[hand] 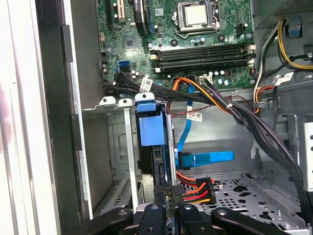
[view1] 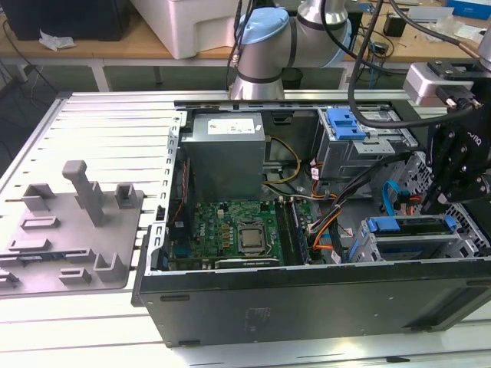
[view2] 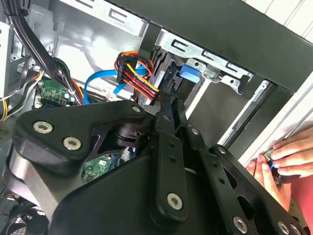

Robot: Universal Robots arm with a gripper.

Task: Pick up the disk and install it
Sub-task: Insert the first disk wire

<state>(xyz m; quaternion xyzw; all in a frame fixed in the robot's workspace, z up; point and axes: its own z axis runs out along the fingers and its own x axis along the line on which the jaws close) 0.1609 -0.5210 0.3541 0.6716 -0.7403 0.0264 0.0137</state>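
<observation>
The computer case (view1: 307, 307) has a matt black outer side and bare grey sheet metal inside. The drive cage (hand: 274, 193) is dull, perforated metal. The disk (hand: 151, 131) shows smooth, slightly glossy blue plastic on its carrier. The flat cable (hand: 210, 157) is shiny blue plastic. The gripper (view2: 171, 105) is matt black with bright metal screw heads. The table (view1: 100, 123) is ribbed, satin pale metal.

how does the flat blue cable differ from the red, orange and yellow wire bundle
The flat blue cable is one wide ribbon; the red, orange and yellow wire bundle is several thin strands. The cable's plug is black, like the bundle's. Both end close together.
</observation>
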